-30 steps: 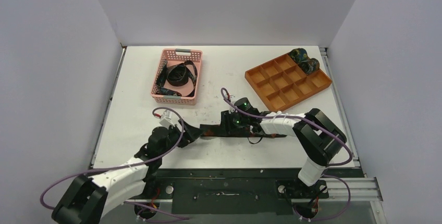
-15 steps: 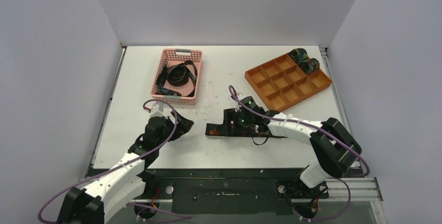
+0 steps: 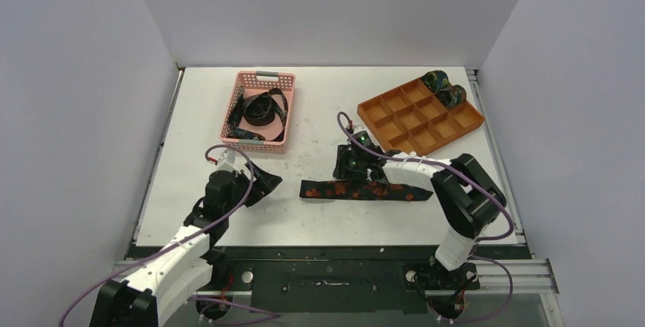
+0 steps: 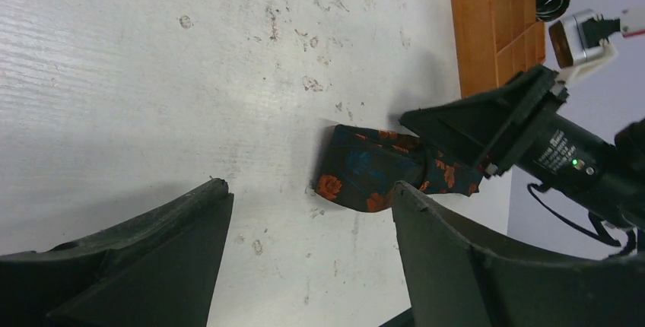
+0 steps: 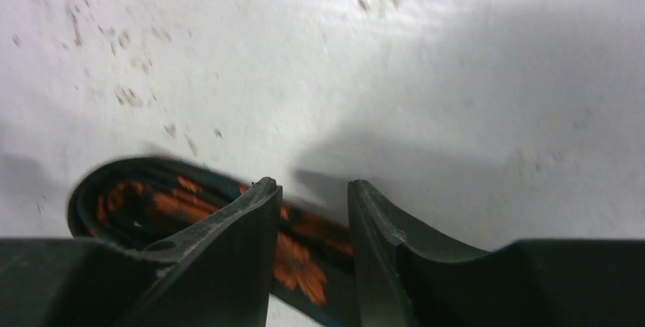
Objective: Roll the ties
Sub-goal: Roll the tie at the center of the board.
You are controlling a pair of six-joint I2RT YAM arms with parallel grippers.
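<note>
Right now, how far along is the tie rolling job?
Done: two rolled ties sit in the orange tray's far corner compartments. In hand: an orange-patterned tie lies mostly flat on the table, the right hand over it with fingers slightly apart, the left hand open beside its end, holding nothing. Left: rolling this one, plus the loose ties in the pink basket.

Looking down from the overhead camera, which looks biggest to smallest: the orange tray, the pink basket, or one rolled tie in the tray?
1. Orange tray
2. Pink basket, clearly smaller than the tray
3. Rolled tie, by far the smallest
</note>
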